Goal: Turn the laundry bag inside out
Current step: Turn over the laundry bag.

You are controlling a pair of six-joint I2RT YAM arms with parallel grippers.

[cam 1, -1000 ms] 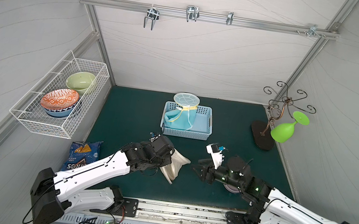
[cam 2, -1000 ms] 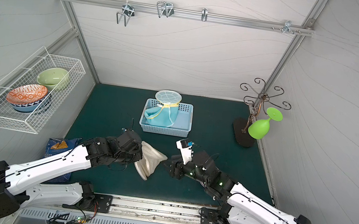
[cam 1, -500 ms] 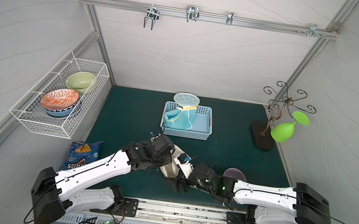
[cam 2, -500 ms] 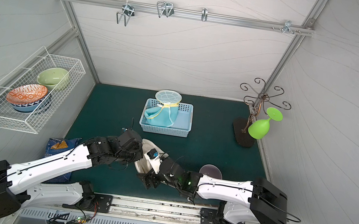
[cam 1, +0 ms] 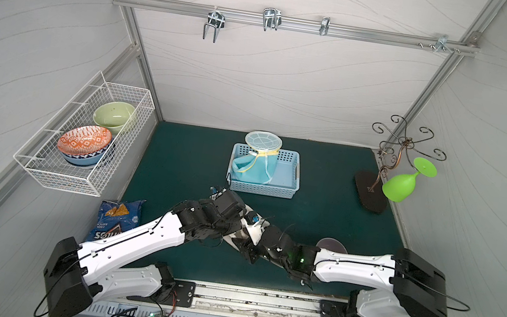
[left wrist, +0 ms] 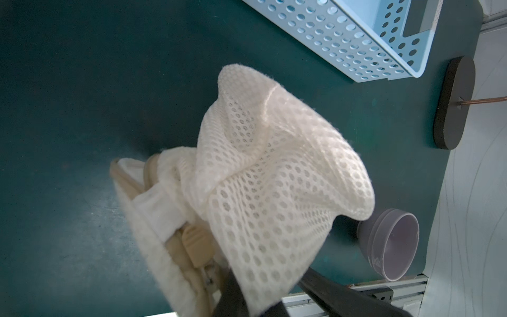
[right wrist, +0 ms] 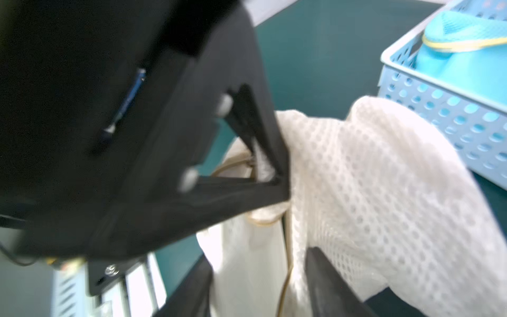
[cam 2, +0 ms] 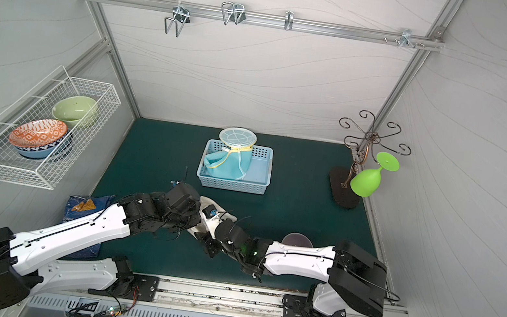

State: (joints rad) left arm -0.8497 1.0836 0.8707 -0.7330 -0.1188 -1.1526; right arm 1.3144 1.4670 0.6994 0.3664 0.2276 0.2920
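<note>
The bag (left wrist: 274, 178) is pinched at its rim in the tightly closed left gripper (right wrist: 277, 175), and its loose mesh lies between the half-spread fingers of the right gripper (right wrist: 259, 258), seemingly not yet clamped.

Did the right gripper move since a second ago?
Yes. The right gripper slid away from the purple bowl, over to the laundry bag.

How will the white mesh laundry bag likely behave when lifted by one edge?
Probably floppy: the white mesh laundry bag droops in folds from the shut left pincer. Likely light, since the fabric is full of holes. Its beige zipper pull may snag.
</note>
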